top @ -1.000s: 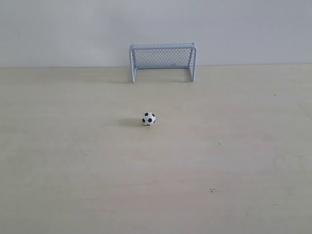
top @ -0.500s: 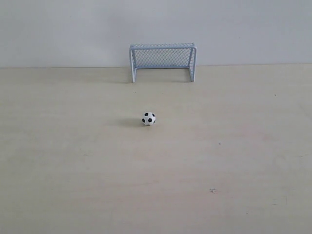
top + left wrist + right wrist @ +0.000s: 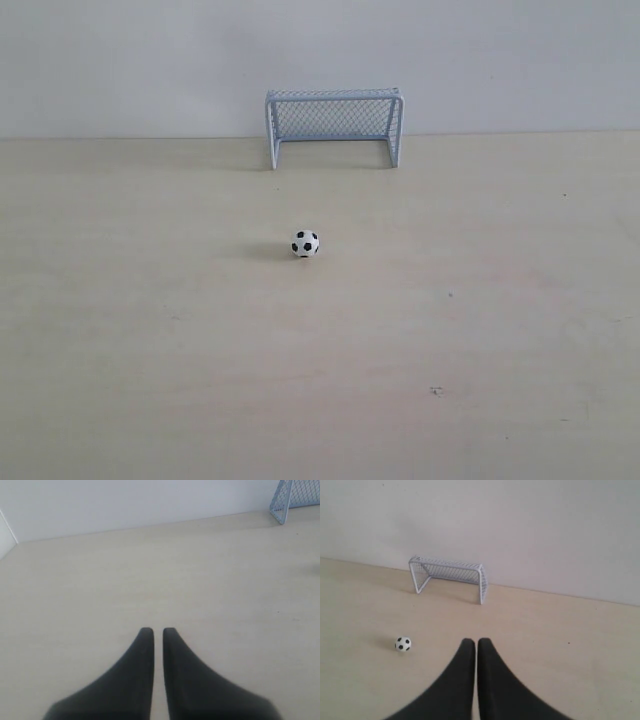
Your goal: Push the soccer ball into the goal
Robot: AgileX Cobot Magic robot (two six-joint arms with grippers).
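Observation:
The soccer ball (image 3: pixel 305 244), white with black patches, rests on the pale wooden table, a good way in front of the goal (image 3: pixel 334 127), which stands against the back wall with its mouth facing the ball. Neither gripper shows in the exterior view. In the right wrist view my right gripper (image 3: pixel 476 641) is shut with nothing between its black fingers; the soccer ball (image 3: pixel 403 644) lies apart from it to one side and the goal (image 3: pixel 448 577) stands beyond. My left gripper (image 3: pixel 157 630) is shut and empty, with one corner of the goal (image 3: pixel 294 500) far off.
The pale wooden table (image 3: pixel 150 330) runs wide around the ball, and a white wall (image 3: pixel 120 60) closes it off behind the goal. A small dark speck (image 3: pixel 436 390) marks the tabletop near the front right.

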